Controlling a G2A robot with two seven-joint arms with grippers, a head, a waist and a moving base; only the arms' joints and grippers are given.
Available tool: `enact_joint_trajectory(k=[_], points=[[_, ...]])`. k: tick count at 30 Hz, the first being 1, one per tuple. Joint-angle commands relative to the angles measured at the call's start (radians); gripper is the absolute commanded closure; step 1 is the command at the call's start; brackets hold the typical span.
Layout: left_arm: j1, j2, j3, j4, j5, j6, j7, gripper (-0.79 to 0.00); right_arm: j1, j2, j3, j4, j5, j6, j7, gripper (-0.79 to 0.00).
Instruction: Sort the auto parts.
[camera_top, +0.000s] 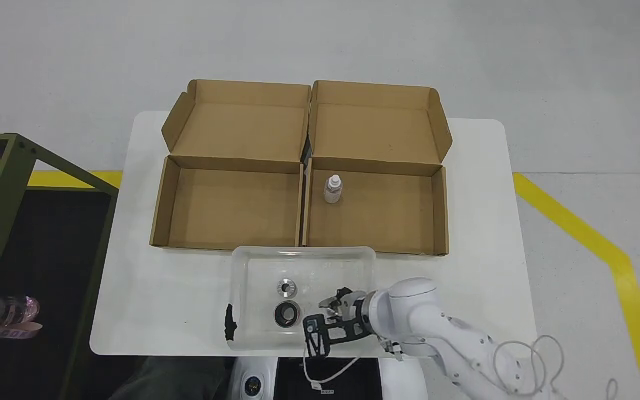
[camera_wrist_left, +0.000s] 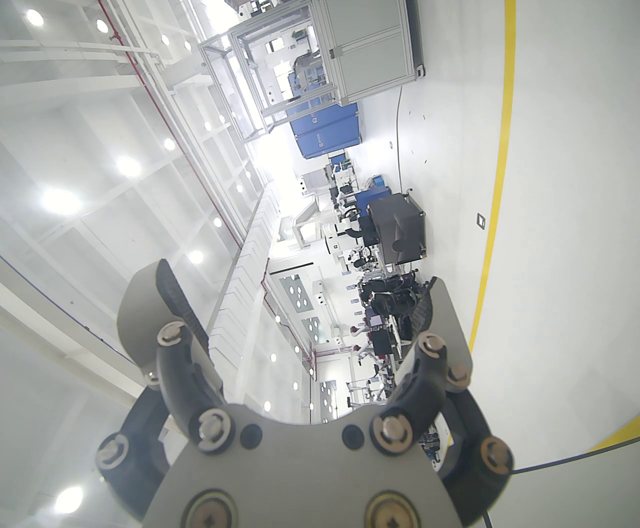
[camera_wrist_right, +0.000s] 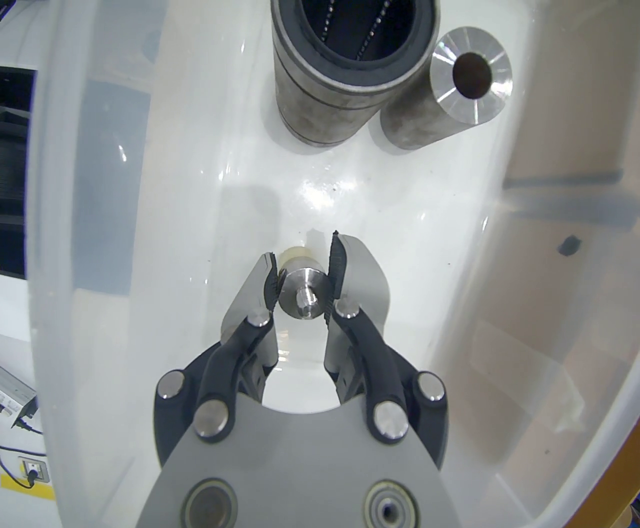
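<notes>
1. The step in hand, as I judge it, is picking one part out of the clear plastic bin, which sits at the near edge of the worktop.
2. The right gripper is down inside the bin. Its jaws are closed on a small steel plug, a stubby cylinder with a pin on its end and a cream base. The plug sits low in the bin, and I cannot tell whether it rests on the floor.
3. Ahead of the jaws and apart from them stand a linear bearing and a steel sleeve, both upright and side by side.
4. Beyond the bin two open cardboard boxes lie side by side. The left box holds nothing, while the right box holds a white bottle-shaped part near its left wall.
5. The next move calls for setting the plug down within the bin, then opening the jaws. The plug is smooth and round, so it could slip or twist in the grip.
6. The right arm comes in from the near right and crosses the bin's rim, with its wrist turned so the gripper points toward the bearing.
7. The left gripper points away from the worktop into the room, its jaws wide apart and empty.
</notes>
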Motion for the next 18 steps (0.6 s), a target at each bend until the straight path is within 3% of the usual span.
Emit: enact_joint_trajectory(k=[1, 10, 18], points=[[0.000, 0.000, 0.000, 0.000, 0.000, 0.000, 0.000, -0.785, -0.001, 0.003, 0.004, -0.021, 0.018, -0.007, -0.007, 0.000], [0.000, 0.000, 0.000, 0.000, 0.000, 0.000, 0.000, -0.785, 0.002, 0.017, 0.078, -0.094, 0.019, 0.002, -0.135, 0.000], [0.000, 0.000, 0.000, 0.000, 0.000, 0.000, 0.000, -0.785, 0.009, 0.034, 0.165, -0.124, -0.036, -0.044, -0.386, 0.000]])
